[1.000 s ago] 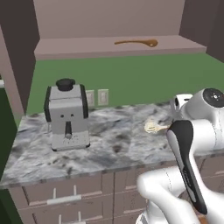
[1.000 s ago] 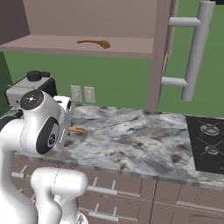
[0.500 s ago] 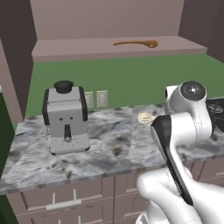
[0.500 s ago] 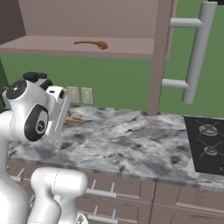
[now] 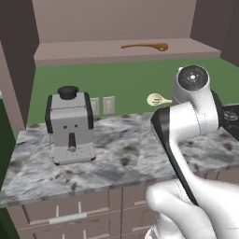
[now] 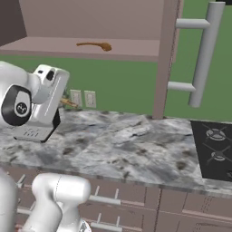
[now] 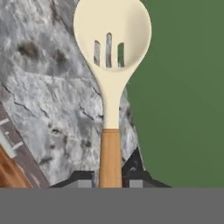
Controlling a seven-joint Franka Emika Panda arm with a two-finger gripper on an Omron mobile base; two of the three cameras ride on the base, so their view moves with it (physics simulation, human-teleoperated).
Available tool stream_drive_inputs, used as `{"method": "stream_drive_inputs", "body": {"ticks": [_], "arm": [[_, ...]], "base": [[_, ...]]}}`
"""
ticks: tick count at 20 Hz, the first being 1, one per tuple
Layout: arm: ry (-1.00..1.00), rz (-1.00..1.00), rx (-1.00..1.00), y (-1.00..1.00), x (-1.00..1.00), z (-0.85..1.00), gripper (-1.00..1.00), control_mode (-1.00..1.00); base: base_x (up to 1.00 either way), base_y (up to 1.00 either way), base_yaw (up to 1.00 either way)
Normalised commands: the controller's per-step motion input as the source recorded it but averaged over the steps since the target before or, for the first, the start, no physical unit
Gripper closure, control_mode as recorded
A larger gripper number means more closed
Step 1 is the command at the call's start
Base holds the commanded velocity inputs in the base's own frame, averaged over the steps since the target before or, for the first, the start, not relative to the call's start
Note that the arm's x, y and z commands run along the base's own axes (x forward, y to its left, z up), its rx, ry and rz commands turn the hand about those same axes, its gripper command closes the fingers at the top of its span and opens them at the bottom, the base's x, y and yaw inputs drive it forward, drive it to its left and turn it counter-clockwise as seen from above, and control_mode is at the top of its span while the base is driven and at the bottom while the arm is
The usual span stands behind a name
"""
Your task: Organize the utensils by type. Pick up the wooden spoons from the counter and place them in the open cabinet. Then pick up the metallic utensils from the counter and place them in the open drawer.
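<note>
My gripper [image 7: 111, 177] clasps a spoon [image 7: 111, 65]: matt cream slotted bowl, smooth tan wooden handle. Counter [image 5: 140, 154]: polished grey-white marbled stone.

Marbled counter [image 5: 116, 158] under a grey coffee machine [image 5: 70, 126]; cabinet shelf [image 5: 93, 50] bearing an orange-brown spoon [image 5: 144, 46].

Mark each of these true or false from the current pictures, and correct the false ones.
1. The hand grips the cream-bowled spoon by its tan handle. True.
2. The held spoon lies flat on the counter. False: it is lifted clear, in front of the green wall.
3. An orange-brown wooden spoon lies on the open cabinet's shelf. True.
4. The held spoon's bowl is solid. False: it has three slots.
5. A grey coffee machine stands on the counter. True.
6. The stove burners sit left of the coffee machine. False: they are on the right end.
</note>
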Motion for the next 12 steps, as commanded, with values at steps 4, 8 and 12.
{"method": "stream_drive_inputs", "body": {"ticks": [4, 8, 12], "arm": [[-0.21, 0.02, 0.03, -0.14, 0.00, 0.90, 1.00, -1.00], [-0.28, 0.10, 0.00, -0.07, 0.07, 0.71, 1.00, -1.00], [-0.12, 0.07, 0.00, 0.00, 0.16, 0.69, 1.00, -1.00]], "base": [[0.00, 0.00, 0.00], [0.00, 0.00, 0.00], [0.00, 0.00, 0.00]]}}
